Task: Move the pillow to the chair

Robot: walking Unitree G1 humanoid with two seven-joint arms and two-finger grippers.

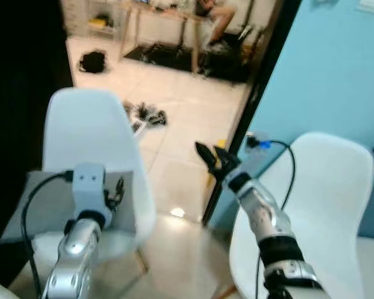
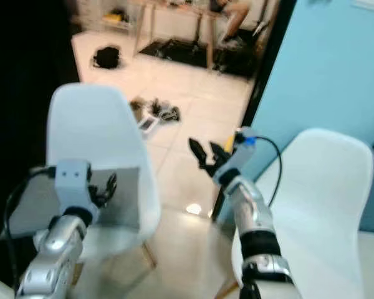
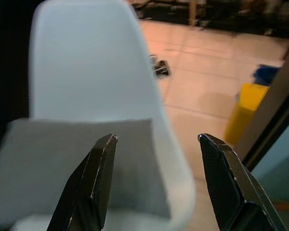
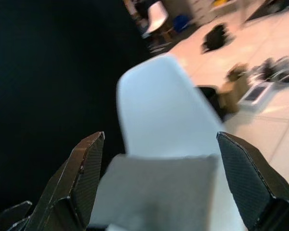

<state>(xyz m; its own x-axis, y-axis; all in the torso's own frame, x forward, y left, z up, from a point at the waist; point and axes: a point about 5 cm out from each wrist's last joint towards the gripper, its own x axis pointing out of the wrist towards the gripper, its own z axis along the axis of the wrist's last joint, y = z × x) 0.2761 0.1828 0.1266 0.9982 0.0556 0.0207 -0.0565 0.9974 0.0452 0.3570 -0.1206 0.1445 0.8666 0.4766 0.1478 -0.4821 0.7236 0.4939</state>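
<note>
The grey pillow [image 1: 62, 208] is seen lying flat on the seat of the white chair [image 1: 87, 128], its far edge against the foot of the backrest and its near edge reaching toward the seat's front. By this reading the placing is judged done — the pillow rests on the chair with nothing gripping it.

The left hand [image 3: 156, 183] is held just above the pillow's front edge, its two black fingers spread apart and empty; in the left wrist view the pillow is seen between and beyond them, untouched. The right hand [image 1: 213, 159] is raised over the floor [image 1: 174, 118] between the two chairs, fingers likewise parted and holding nothing.

What is left, as judged, is only for the arms to be drawn clear. On the pillow's right side a strip of bare seat remains before the chair's edge, so sliding off is thought unlikely. A second white chair [image 1: 327, 187] stands close to the right arm and a dark door frame [image 1: 255, 99] just beyond it — room on that side is tight, while the floor ahead is more open, with small clutter [image 1: 146, 115] lying further off.
</note>
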